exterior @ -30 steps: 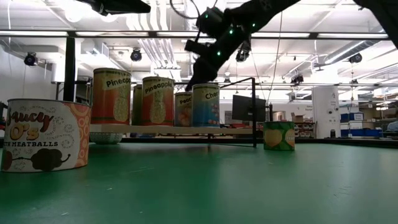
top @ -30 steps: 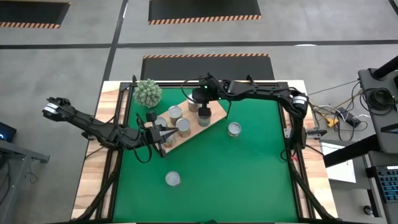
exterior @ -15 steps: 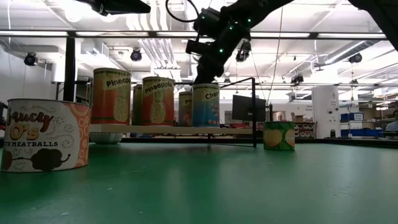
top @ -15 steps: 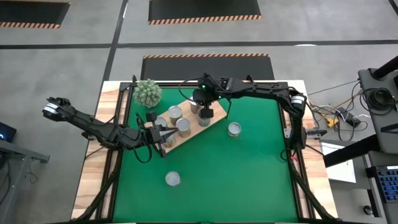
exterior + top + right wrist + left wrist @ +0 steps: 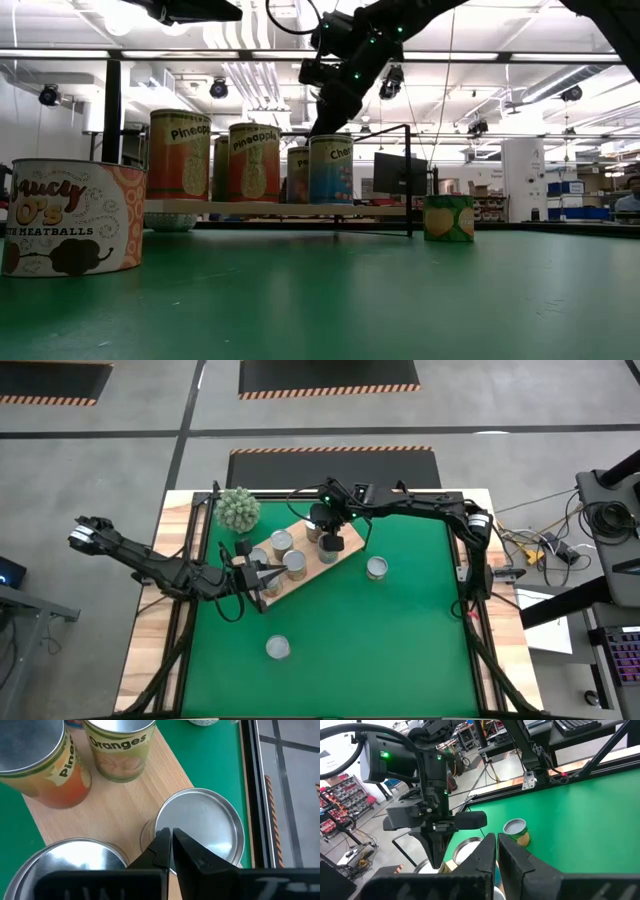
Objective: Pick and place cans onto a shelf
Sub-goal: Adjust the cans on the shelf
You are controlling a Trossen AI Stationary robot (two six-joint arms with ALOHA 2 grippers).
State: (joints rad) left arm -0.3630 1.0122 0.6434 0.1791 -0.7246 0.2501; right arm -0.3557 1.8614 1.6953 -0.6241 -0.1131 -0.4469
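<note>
The wooden shelf (image 5: 350, 548) lies slantwise on the green mat, with several cans (image 5: 281, 541) standing on it. My right gripper (image 5: 327, 538) is shut and points down over the silver top (image 5: 205, 825) of the rear can on the shelf, behind the blue-labelled can (image 5: 332, 170) in the low view. My left gripper (image 5: 272, 572) is shut and empty, level over the shelf's near left end. One loose can (image 5: 376, 567) stands on the mat right of the shelf and another (image 5: 277, 648) stands near the front. My right gripper's shut fingertips (image 5: 165, 842) stand on or just over the near rim of the can's silver top, coming from above. I cannot tell whether they touch it. The can stands upright on the shelf.
A spiky green plant (image 5: 239, 508) stands at the shelf's far left. The shelf's black wire frame (image 5: 408, 180) rises at its right end. An orange-labelled can (image 5: 120, 745) and a pineapple can (image 5: 40, 755) stand close by on the board (image 5: 125, 805).
My right gripper has gone a little toward the table's near and right edges, but is still at the rear can on the shelf. The cans have stayed in place.
</note>
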